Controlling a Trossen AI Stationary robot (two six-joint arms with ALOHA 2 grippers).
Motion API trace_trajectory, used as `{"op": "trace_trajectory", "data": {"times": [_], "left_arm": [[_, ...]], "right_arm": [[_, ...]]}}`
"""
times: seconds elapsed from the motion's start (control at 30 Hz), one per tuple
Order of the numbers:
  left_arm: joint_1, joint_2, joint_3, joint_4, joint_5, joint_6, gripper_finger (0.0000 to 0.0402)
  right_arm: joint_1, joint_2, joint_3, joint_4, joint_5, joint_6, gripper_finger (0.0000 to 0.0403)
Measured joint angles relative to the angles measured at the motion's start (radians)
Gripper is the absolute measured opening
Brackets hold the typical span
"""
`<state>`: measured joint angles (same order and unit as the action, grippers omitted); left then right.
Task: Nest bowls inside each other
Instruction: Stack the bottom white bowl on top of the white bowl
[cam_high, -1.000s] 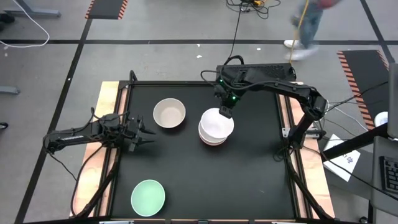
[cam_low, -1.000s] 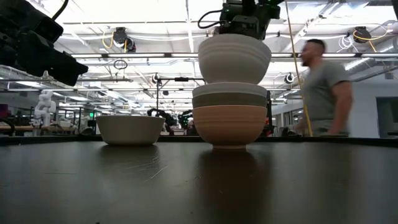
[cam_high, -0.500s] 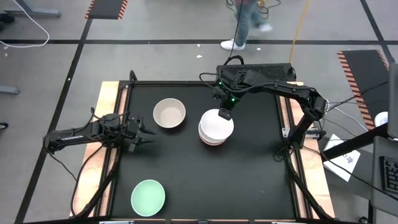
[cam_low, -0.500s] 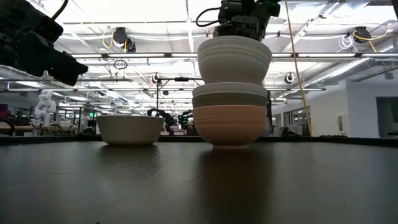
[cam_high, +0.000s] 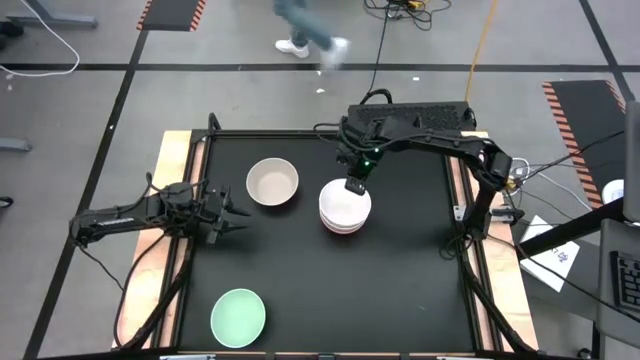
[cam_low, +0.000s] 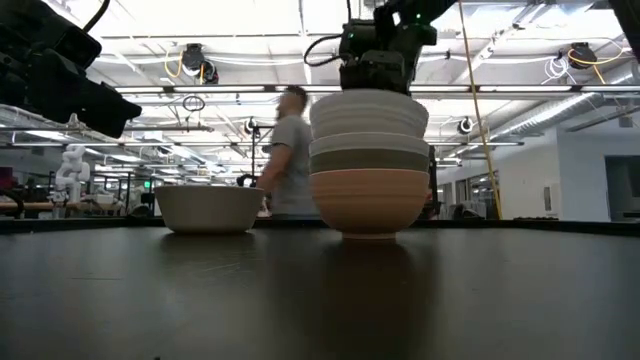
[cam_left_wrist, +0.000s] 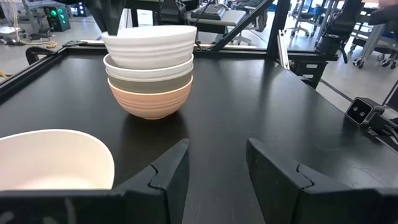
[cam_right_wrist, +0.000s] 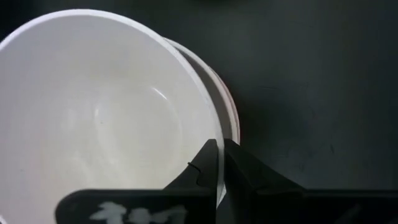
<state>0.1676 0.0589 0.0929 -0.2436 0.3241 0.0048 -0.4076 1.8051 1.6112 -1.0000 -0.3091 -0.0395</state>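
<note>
Mid-table stands a stack of bowls (cam_high: 345, 207), with a salmon-orange bowl (cam_low: 368, 200) at the bottom and a grey one (cam_low: 368, 158) above it. On top is a white bowl (cam_low: 368, 113), and my right gripper (cam_right_wrist: 219, 149) is shut on it. A beige bowl (cam_high: 272, 182) stands alone to the stack's left, and a mint green bowl (cam_high: 238, 316) stands near the front left corner. My left gripper (cam_high: 240, 212) waits open by the left edge, with nothing between its fingers. My right gripper pinches the white bowl's rim (cam_right_wrist: 211, 140) on the far side of the bowl, one finger inside and one outside. The fingers slant down from above and from the far side. The bowl sits upright, its lower part sunk into the stack.
A person (cam_low: 290, 150) walks past beyond the table's far edge. Wooden strips (cam_high: 176, 200) border the black mat on the left and right. Bare black mat (cam_high: 400, 300) lies at the near right.
My right gripper has gone down and slightly toward the table's left, still shut on the white bowl. The bowl hung clear above the stack and now sits down in it. The person has walked from right to left behind the table.
</note>
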Motion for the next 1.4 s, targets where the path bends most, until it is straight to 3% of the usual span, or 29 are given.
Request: {"op": "trace_trajectory", "data": {"times": [0.87, 1.4], "left_arm": [[0.000, 0.000, 0.000, 0.001, 0.017, 0.010, 0.0159], [0.000, 0.000, 0.000, 0.000, 0.043, 0.005, 0.0159]], "right_arm": [[0.062, 0.027, 0.000, -0.022, 0.158, 0.043, 0.0004], [0.074, 0.027, 0.000, 0.014, 0.150, 0.084, 0.0004]]}}
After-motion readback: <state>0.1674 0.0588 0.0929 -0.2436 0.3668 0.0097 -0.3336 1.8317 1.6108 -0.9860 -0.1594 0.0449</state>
